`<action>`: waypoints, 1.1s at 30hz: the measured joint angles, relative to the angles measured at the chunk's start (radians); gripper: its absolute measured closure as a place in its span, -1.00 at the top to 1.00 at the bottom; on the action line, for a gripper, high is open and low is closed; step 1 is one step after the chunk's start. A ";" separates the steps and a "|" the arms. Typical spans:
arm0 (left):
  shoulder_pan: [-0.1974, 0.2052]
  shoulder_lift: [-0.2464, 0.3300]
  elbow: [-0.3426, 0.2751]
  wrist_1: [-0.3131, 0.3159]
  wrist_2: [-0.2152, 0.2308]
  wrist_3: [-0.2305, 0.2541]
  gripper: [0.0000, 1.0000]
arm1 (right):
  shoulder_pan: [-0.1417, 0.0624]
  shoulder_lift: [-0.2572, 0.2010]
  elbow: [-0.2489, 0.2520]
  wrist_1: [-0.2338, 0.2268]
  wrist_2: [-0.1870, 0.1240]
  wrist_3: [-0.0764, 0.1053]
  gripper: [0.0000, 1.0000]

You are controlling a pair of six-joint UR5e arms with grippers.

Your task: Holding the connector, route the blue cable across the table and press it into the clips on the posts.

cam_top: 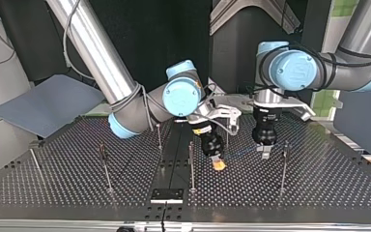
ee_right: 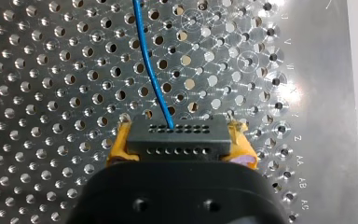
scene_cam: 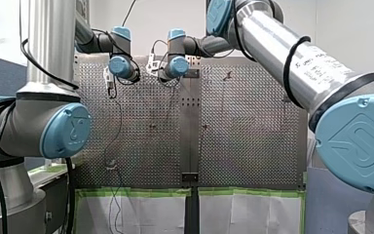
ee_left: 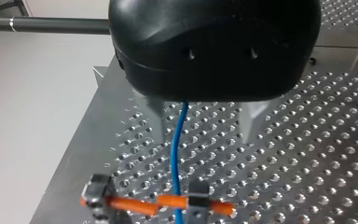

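perforated table (cam_top: pixel 53 188) — right gripper (ee_right: pixel 181 142) clamps the connector (ee_right: pixel 191 136), left gripper (ee_left: pixel 201 135) — fingers apart around blue cable (ee_left: pixel 176 154)

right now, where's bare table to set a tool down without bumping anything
Top view's left: bare table between edge post and second post. Also its right corner past right-hand post. Crowded mid-table: my right gripper, blue cable, my left gripper.

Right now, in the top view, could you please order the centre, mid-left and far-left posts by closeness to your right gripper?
From my right gripper, holding the connector:
1. centre post, beside it.
2. mid-left post, farther toward the view's left.
3. far-left post, near the view's left edge.
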 joint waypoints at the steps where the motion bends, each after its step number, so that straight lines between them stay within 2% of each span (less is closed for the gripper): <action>1: -0.002 0.000 0.000 -0.004 -0.006 0.006 -1.00 | 0.000 0.000 0.000 0.000 0.000 0.000 -1.00; 9: -0.011 0.000 -0.012 -0.028 -0.065 0.024 -1.00 | 0.000 0.000 0.015 0.001 0.000 0.000 -1.00; 20: -0.026 0.006 -0.096 -0.029 -0.153 0.056 -1.00 | 0.005 -0.001 0.078 0.003 0.000 -0.004 -1.00; 30: -0.045 0.006 -0.180 0.041 -0.166 0.057 -1.00 | -0.003 -0.022 0.162 0.000 0.002 -0.009 -1.00; 33: -0.051 0.006 -0.207 0.056 -0.164 0.055 -1.00 | -0.003 -0.027 0.190 0.000 0.002 -0.016 -1.00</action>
